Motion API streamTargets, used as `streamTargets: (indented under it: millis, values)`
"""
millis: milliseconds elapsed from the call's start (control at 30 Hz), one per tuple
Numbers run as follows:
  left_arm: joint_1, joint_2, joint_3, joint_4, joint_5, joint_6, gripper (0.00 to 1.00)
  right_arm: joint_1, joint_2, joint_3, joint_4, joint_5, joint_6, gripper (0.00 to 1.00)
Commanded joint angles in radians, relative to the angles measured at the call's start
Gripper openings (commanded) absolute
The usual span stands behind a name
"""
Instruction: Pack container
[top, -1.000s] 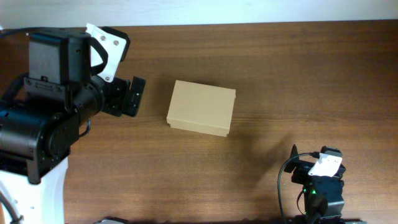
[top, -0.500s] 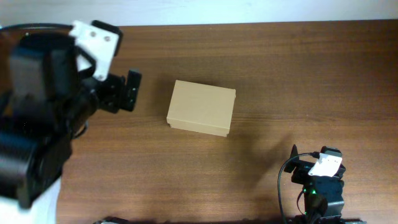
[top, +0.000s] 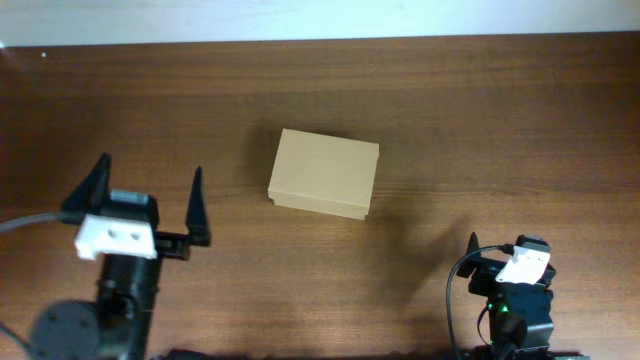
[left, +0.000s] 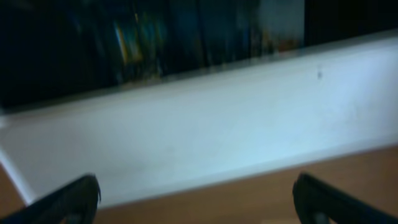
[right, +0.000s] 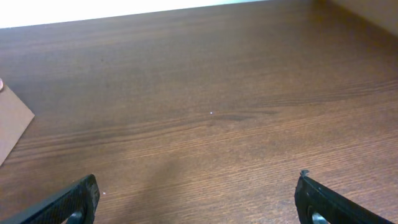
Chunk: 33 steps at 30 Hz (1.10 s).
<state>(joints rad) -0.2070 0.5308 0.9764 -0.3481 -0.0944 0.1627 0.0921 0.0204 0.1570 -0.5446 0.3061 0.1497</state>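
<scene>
While the small tan rectangular cardboard box lies shut midway on the dark brown wooden bench, nothing to pack shows; progress is hard to judge, its inside being hidden; left claw, near left, and right claw, near right, gape wide, empty.

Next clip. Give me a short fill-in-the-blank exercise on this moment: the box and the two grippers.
1. The container sits on the table with its lid ____.
2. The left gripper has its jaws ____ and holds nothing.
3. The right gripper, jaws open, shows a corner of the container at the ____ edge of its wrist view.

Missing words: closed; open; left.
</scene>
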Motion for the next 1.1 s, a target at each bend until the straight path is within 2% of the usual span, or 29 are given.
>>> streamTargets:
  millis: [0, 67, 300, 467, 833, 933, 1067]
  values:
    - [0.005, -0.166, -0.271, 0.156, -0.005, 0.010, 0.99, -0.008, -0.009, -0.008, 0.002, 0.004, -0.002, 0.99]
    - [0.010, -0.274, -0.440, 0.286, -0.005, 0.010, 0.99, -0.008, -0.009, -0.008, 0.002, 0.004, -0.002, 0.99]
    - [0.054, -0.483, -0.731, 0.497, -0.008, 0.011, 0.99, -0.008, -0.009, -0.008, 0.002, 0.004, -0.002, 0.99]
    - [0.119, -0.526, -0.855, 0.490, -0.008, 0.010, 0.99, -0.008, -0.009, -0.008, 0.002, 0.004, -0.002, 0.99]
    - [0.180, -0.526, -0.971, 0.483, -0.006, 0.010, 0.99, -0.008, -0.009, -0.008, 0.002, 0.004, -0.002, 0.99]
    - [0.189, -0.526, -0.968, 0.420, -0.008, 0.010, 0.99, -0.008, -0.009, -0.008, 0.002, 0.004, -0.002, 0.99]
    - [0.199, -0.526, -0.968, 0.415, -0.008, 0.010, 0.99, -0.008, -0.009, -0.008, 0.002, 0.004, -0.002, 0.99]
